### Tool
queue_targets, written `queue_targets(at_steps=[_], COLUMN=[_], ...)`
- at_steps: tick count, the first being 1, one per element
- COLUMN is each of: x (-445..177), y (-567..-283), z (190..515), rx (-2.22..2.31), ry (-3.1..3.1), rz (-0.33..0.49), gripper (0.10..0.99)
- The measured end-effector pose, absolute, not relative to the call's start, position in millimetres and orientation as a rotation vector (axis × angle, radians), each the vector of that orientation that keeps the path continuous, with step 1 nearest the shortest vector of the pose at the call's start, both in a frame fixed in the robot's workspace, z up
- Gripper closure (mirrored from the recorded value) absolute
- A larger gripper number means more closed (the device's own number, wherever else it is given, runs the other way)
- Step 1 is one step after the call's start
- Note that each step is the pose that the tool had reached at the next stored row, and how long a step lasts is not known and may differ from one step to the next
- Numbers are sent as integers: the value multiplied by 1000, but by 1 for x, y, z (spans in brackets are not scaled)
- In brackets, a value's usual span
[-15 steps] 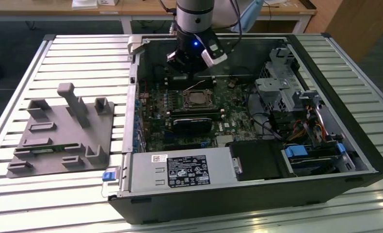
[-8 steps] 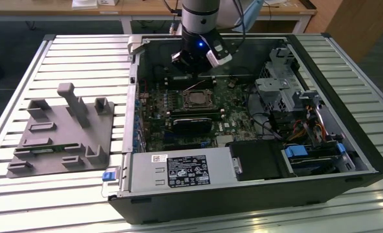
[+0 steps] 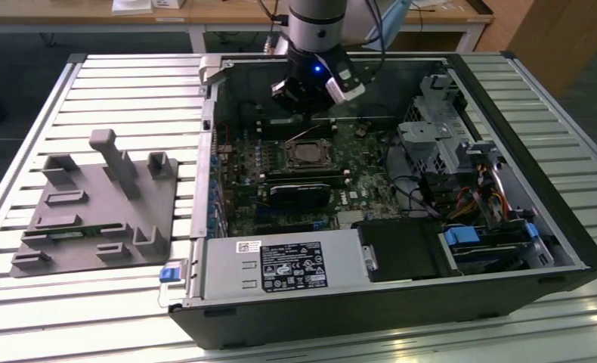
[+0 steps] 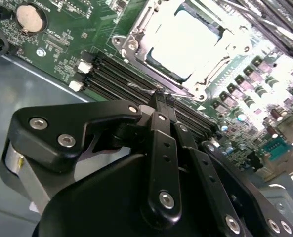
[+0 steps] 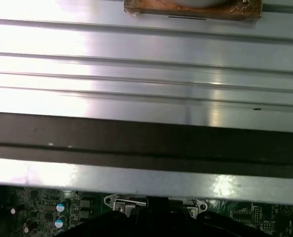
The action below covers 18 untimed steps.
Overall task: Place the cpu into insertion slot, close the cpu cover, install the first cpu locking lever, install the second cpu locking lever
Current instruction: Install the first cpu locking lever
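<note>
My claw (image 4: 158, 100) is clenched, tips at the thin wire lever (image 4: 141, 89) just beside the slot (image 4: 128, 45), where the cpu (image 4: 186, 42) lies flat under the cover (image 4: 220, 55); I judge the lever springy and slick, best pressed near its end, with memory slots (image 4: 106, 79) crowding that side of the slot.

grey fixture block (image 3: 97, 208) lies beside open computer case (image 3: 359, 321).

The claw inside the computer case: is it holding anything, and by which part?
Nothing appears held. In the second wrist view the claw looks shut, its tip beside a thin wire lever at the cpu cover's edge.
</note>
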<state>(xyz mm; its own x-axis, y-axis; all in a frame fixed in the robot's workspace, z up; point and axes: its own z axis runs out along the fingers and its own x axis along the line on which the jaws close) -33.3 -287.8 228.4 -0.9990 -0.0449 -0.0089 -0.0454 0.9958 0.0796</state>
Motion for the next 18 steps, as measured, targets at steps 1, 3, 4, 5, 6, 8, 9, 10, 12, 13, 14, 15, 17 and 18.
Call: queue_targets(at_steps=[1,3,4,5,6,8,9,10,12,13,14,15,17,18], x=[-32,-30,-29,-28,-27,-24,-23,-22,-21,-21,-20,-20,-19,-18], y=[-288,-287,-287,-287,-286,-286,-286,-286,-286,-286,-286,-286,-286,-286], z=[228,227,227,226,226,224,223,222,220,219,217,216,214,213], rx=[-71,-71,-71,-71,-71,-71,-71,-71,-71,-71,-71,-71,-71,-71], ry=[3131,3131,3131,3131,3131,3131,3131,3131,3132,3132,3132,3132,3132,3132], rz=[125,125,125,125,125,125,124,124,122,121,119,117,114,111], gripper=[980,980,980,980,980,980,980,980,980,980,980,980,980,980])
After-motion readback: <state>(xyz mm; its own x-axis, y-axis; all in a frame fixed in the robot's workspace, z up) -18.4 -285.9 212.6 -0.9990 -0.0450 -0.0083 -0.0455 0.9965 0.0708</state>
